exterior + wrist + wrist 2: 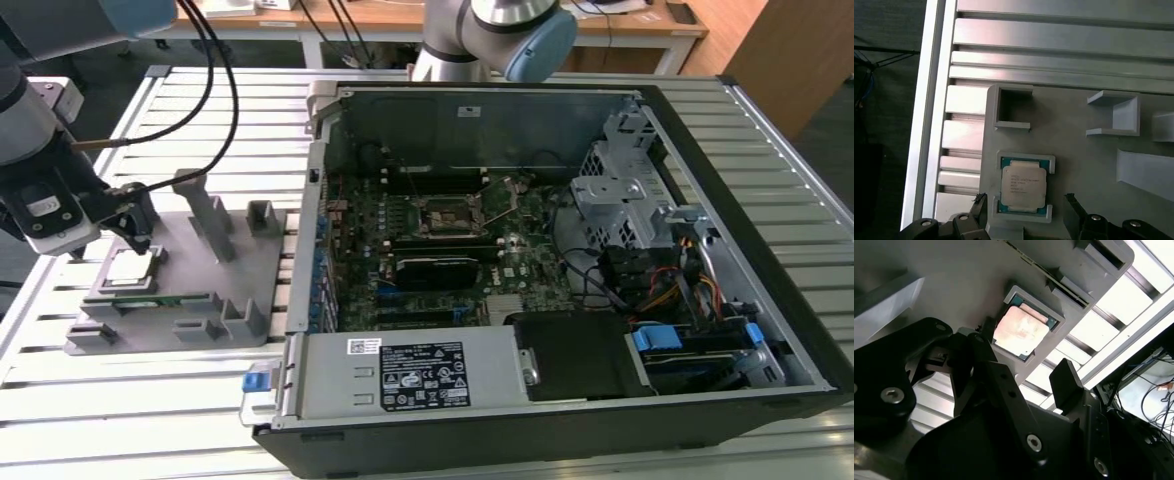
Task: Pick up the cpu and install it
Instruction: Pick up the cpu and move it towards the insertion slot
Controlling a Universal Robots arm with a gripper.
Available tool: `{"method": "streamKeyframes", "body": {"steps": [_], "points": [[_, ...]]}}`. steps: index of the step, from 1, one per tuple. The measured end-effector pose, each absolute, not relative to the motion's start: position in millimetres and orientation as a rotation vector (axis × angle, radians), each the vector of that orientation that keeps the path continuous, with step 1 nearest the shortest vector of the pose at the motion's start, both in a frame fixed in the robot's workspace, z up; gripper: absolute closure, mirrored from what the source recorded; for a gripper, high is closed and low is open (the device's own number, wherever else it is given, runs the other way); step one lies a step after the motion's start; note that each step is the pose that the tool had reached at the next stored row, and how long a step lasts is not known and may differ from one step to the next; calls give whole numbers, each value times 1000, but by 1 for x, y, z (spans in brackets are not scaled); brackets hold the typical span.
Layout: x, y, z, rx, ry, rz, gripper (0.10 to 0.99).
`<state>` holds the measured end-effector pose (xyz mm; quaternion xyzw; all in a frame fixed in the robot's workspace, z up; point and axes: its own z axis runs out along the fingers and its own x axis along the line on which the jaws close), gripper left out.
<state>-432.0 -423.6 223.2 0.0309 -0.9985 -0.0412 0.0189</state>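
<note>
The hand (1023,354) is released: in both wrist views its two dark fingers (1070,201) stand spread apart and nothing is between them. It hangs over the cpu (1024,186), with one finger to each side of the chip. From these views I cannot tell whether the fingertips touch it, but they look to be just above it.

The cpu lies flat, silvery top up, in a square pocket of a grey holder (200,300). A narrow green memory stick (134,300) lies in a slot of the holder just beside that pocket. The holder sits on the slatted metal table (200,110), near the table's edge at the exterior view's left.

The open computer case (747,200) fills the middle of the table and reaches toward the edge at the exterior view's right, well apart from the hand. Inside it, on the green motherboard (527,245), the square black-framed socket (443,213) shows no silvery chip.

By my judgement the task is at its very start. The hand is lined up over the cpu, but the grasp is not yet made. The lift, the carry across to the case and the seating in the socket are all left to do.
</note>
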Motion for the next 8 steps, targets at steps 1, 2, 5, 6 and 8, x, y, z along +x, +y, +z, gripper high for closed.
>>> {"method": "streamKeyframes", "body": {"steps": [1,2,5,6,8], "points": [[-432,-424,222,92,-3100,-128,380],[-432,-423,220,87,-3100,-128,380],[-432,-423,218,85,-3100,-128,380],[-432,-423,217,85,-3100,-128,380],[-432,-423,216,85,-3100,-128,380]]}}
